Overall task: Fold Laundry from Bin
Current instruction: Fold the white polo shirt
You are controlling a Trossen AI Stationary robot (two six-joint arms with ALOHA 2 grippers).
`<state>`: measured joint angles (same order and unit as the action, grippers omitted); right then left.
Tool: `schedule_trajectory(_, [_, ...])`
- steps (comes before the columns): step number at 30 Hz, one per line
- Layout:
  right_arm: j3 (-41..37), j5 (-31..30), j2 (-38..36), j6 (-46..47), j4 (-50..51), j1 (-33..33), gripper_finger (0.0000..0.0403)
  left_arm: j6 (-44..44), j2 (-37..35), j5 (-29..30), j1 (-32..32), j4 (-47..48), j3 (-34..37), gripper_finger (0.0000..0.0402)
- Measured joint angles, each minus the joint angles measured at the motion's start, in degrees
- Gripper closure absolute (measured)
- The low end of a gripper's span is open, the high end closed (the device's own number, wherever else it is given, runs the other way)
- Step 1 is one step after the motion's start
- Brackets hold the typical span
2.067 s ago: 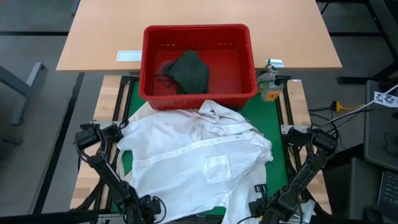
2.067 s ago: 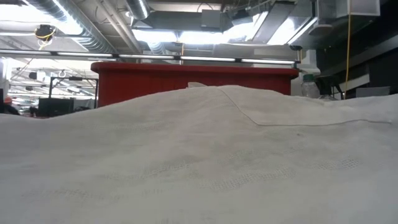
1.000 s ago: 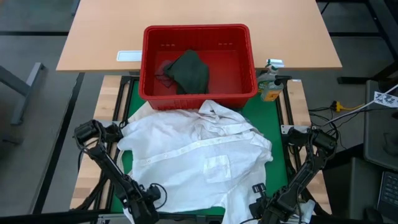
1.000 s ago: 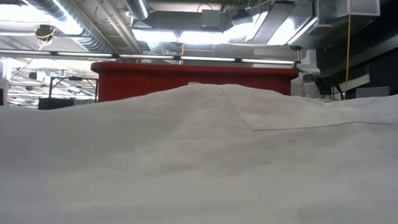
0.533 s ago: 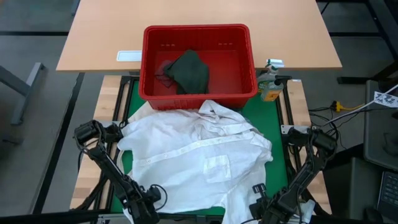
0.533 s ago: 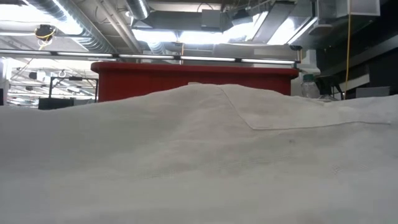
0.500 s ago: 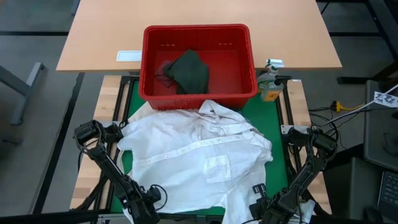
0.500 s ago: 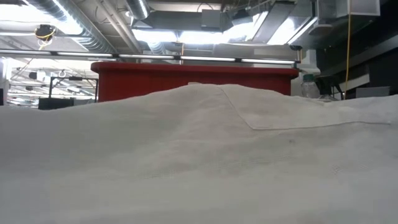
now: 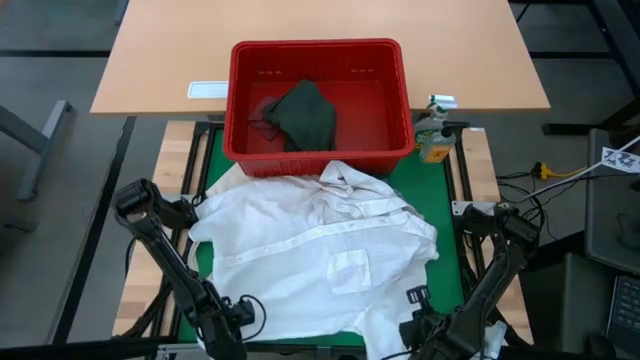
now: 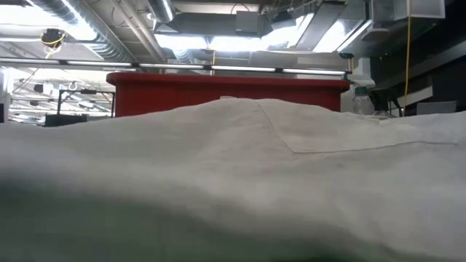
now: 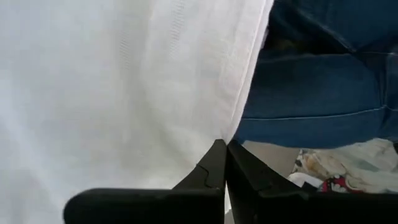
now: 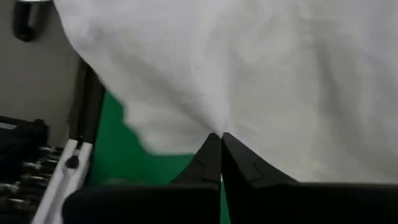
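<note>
High view shows you both arms folded low at the table's near edge, elbows raised out to the sides and forearms angling inward and down toward the hem of the large white shirt (image 9: 320, 260). Your left gripper (image 9: 225, 335) sits at the shirt's near left corner; in its wrist view the fingers (image 11: 214, 168) are pressed tight together with the white hem caught between the tips, blue denim showing beyond the edge. Your right gripper (image 9: 425, 335) is at the near right corner, and its wrist view shows the fingers (image 12: 214, 152) likewise clamped on a gathered pinch of the white cloth, above the green mat (image 12: 118, 155). The shirt lies spread, rumpled, across the mat, its collar end touching the red bin (image 9: 320, 60). Inside the bin rests a dark green-grey top (image 9: 305, 115). A bottle (image 9: 434, 140) stands just beside the bin's right wall.
</note>
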<state>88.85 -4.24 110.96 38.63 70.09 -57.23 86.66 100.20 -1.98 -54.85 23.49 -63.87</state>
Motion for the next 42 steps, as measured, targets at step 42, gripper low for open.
schedule_trajectory(42, [-13.6, -13.3, -18.8, -9.8, 19.9, 43.1, 0.0403, -0.3, -8.1, 14.6, 11.0, 51.1, 0.0, 0.0401])
